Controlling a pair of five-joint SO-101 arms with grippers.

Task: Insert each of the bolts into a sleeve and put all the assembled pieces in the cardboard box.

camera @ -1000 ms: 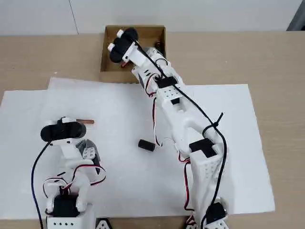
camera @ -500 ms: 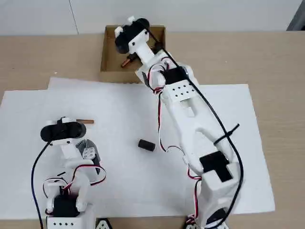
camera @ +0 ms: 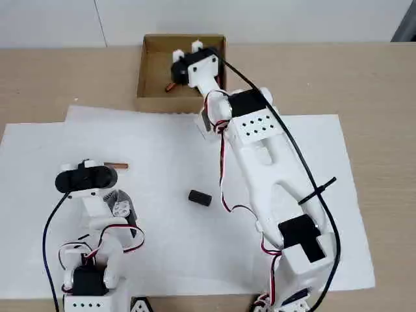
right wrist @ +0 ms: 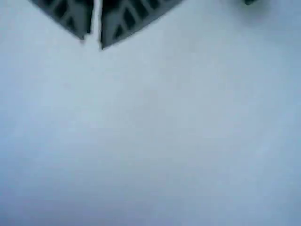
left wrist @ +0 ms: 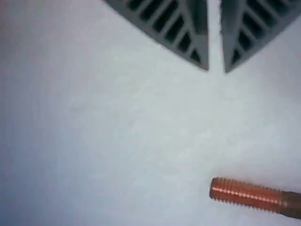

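Observation:
A copper bolt (camera: 117,166) lies on the white paper at the left, and its threaded end (left wrist: 249,194) is a short way off my left gripper (left wrist: 215,67), which is shut and empty. A black sleeve (camera: 200,198) lies alone in the middle of the paper. The cardboard box (camera: 149,68) stands at the back, with a copper-tipped assembled piece (camera: 171,86) inside. My right arm stretches up to the box's front edge. Its gripper (right wrist: 93,41) is shut, holds nothing and hangs over bare white paper.
The white paper sheet (camera: 162,260) covers most of the wooden table (camera: 364,71). The right arm's body (camera: 273,169) crosses the right half of the sheet. The left arm (camera: 97,214) is folded near the front left.
The right arm's wrist has swung rightward and drawn back from above the box towards the paper's edge. The left arm, bolt and sleeve have stayed put.

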